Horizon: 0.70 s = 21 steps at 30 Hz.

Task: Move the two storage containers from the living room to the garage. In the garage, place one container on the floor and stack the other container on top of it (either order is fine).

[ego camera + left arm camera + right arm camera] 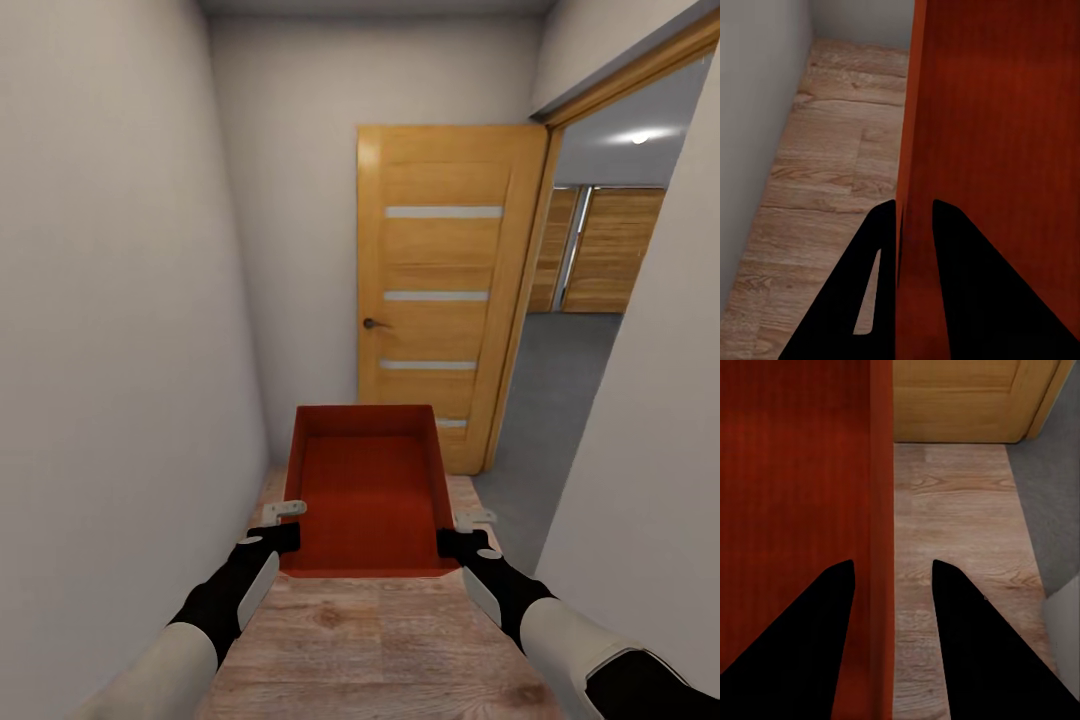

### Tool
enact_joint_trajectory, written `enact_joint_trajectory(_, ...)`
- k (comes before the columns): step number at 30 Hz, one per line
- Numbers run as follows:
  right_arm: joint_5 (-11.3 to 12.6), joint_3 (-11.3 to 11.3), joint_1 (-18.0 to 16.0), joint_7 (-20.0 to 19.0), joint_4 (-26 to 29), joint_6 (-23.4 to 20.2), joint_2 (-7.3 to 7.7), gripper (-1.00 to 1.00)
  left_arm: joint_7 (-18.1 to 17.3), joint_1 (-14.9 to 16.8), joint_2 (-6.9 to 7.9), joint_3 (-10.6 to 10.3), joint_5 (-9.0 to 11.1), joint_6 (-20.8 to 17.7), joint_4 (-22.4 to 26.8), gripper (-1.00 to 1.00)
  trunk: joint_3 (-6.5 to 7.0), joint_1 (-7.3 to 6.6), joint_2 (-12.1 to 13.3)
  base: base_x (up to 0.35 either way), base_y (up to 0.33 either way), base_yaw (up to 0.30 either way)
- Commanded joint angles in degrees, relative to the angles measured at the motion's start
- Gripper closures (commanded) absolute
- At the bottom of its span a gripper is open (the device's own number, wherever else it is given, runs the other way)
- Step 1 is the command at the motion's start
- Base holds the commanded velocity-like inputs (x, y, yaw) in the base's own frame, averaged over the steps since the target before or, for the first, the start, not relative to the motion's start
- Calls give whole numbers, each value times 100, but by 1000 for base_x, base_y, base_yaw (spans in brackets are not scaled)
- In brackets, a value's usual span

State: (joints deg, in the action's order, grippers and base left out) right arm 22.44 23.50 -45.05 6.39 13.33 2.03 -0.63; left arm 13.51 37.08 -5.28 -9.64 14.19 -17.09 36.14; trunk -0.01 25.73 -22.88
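Here the bin [368,490] sits in the lower centre of the head view, carried above the wood floor [380,650] of a narrow corridor, open side up and empty. The left gripper [284,524] pinches the bin's left wall near its near corner, one finger inside and one outside; the left wrist view shows the wall [916,150] running straight up between the two black fingers [870,285]. The right gripper [462,532] straddles the right wall the same way, and in the right wrist view the wall's edge [881,510] sits between the fingers [975,652], though contact on the outer side is hard to confirm.

Judging by its plain thin walls, the bin looks light and stiff, but its smooth surface is likely slippery, so a pinch on both long walls near the same end seems sound, provided the two arms stay level.

An open wooden door [440,290] stands at upper centre, and grey floor [560,380] shows through the doorway at right.
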Motion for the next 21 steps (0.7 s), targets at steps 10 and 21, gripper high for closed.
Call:
enact_joint_trajectory(10, 59, -65, -4, 3, -6, 25, 27, 100, 90, 1, 36, -26, -39, -37, 16, 100, -2, 5, -4, 322, 0, 0)
enact_joint_trajectory(21, 65, -65, -4, 3, -6, 24, 27, 100, 89, 1, 35, -28, -39, -38, 22, 100, -2, 5, -4, 322, 0, 0)
